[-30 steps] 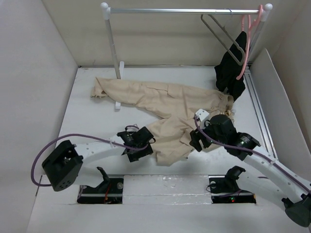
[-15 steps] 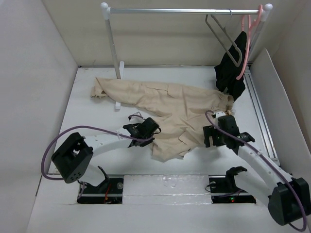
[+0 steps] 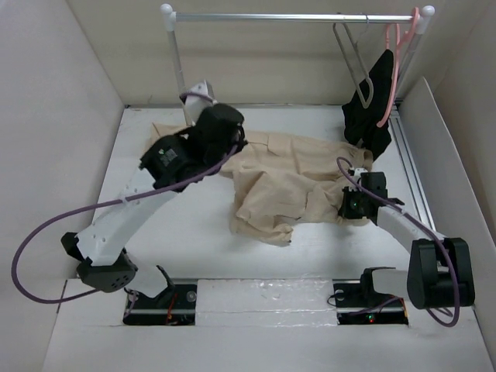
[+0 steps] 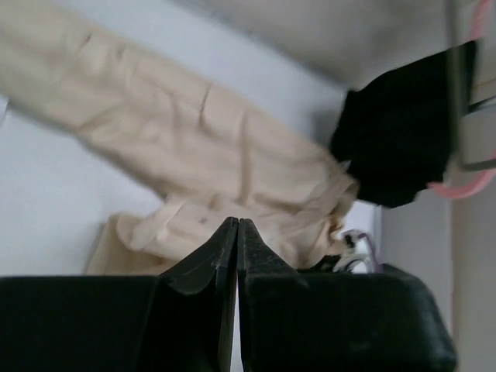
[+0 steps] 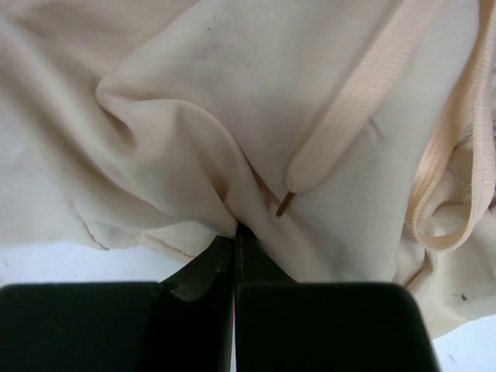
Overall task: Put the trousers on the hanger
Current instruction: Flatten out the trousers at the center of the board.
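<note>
L hand (image 4: 236, 222) closed, empty, now raised off trousers (image 3: 287, 174); R hand (image 5: 235, 227) still pinching fabric.

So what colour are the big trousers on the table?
The trousers are plain light beige, best seen in the right wrist view.

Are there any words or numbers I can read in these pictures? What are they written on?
None: no word, number, brand or sign can be read in any view.
The trousers show plain beige cloth with no label in view.
The hanger, the pink hanger and the black garment carry no print either.
</note>
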Robot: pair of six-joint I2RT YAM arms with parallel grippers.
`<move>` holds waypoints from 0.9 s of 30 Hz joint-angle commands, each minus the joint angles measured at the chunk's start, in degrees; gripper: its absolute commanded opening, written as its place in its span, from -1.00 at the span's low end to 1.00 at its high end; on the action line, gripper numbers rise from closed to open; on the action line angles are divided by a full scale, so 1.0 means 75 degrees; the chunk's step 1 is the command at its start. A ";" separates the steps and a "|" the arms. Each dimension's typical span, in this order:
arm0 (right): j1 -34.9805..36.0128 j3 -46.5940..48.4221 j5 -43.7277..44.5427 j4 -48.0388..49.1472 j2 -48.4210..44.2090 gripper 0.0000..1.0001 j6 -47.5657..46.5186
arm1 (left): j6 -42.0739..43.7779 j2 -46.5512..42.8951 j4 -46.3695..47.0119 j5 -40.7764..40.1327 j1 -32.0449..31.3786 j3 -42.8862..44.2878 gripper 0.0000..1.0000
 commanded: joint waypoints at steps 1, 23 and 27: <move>-0.0152 0.0199 -0.0042 0.0302 -0.0214 -1.00 -0.0246 | 0.1411 0.0954 -0.1643 -0.0275 -0.0111 0.2088 -1.00; -0.0304 0.0493 -0.0124 -0.0109 -0.0320 -1.00 -0.0820 | -0.3532 -0.5380 0.1975 0.3136 0.1084 -0.9291 -0.97; -0.0304 0.0469 -0.0088 -0.0097 -0.0437 -1.00 -0.0867 | -0.3417 -0.5243 0.3051 0.3992 0.1014 -1.0171 -0.71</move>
